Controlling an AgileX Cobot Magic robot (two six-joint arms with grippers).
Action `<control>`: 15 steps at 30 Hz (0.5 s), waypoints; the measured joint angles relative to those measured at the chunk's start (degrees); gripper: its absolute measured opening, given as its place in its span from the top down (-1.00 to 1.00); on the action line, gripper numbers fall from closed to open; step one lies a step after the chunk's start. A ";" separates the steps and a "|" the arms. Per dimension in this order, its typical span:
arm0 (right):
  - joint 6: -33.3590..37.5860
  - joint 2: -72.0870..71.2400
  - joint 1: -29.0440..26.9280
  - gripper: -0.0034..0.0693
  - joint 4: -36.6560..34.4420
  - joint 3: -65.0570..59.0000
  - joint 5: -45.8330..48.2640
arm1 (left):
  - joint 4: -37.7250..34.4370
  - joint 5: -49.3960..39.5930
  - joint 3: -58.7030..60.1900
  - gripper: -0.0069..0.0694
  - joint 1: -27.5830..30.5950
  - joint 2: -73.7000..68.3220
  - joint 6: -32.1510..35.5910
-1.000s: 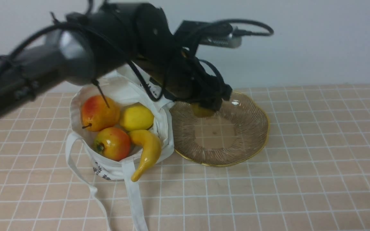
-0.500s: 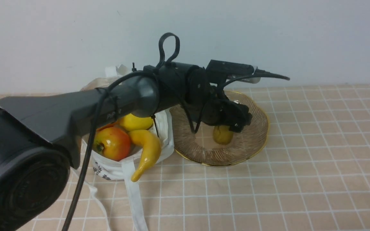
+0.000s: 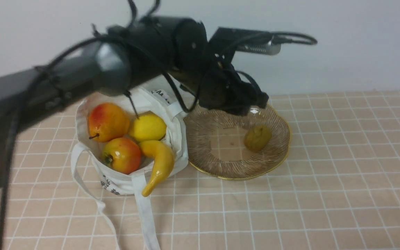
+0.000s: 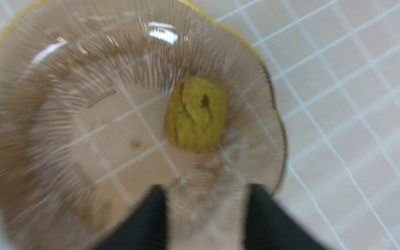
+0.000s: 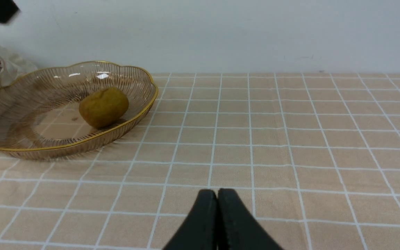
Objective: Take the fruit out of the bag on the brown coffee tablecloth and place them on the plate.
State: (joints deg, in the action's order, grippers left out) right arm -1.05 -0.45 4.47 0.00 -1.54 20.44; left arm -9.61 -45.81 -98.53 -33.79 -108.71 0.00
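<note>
One fruit (image 3: 257, 138) down at the plate's three o'clock! Left gripper (image 4: 207, 208) empty, jaws apart; next, swing toward nine o'clock!

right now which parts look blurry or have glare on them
Front view: left arm softly blurred, small glare on the plate near its far rim; left wrist view: gripper fingers badly out of focus, white glints on the plate; right wrist view: mostly sharp, two bright glints inside the plate.

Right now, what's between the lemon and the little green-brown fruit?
In the front view, the bag's edge and part of the plate lie between the lemon and that fruit.
</note>
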 joint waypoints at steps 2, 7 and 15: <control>0.00 0.00 0.00 0.94 0.00 0.00 0.00 | 2.28 -7.02 0.00 0.71 0.39 5.87 1.03; 0.00 0.00 0.00 0.94 0.00 0.00 0.00 | 7.33 -23.28 0.36 0.83 0.45 20.56 1.39; 0.00 0.00 0.00 0.94 0.00 0.00 0.00 | 13.03 -24.09 14.29 0.84 0.40 47.05 -3.00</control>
State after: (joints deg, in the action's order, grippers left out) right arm -1.05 -0.45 4.47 0.00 -1.54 20.44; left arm 3.41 -69.89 -84.24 -33.39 -61.66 -3.00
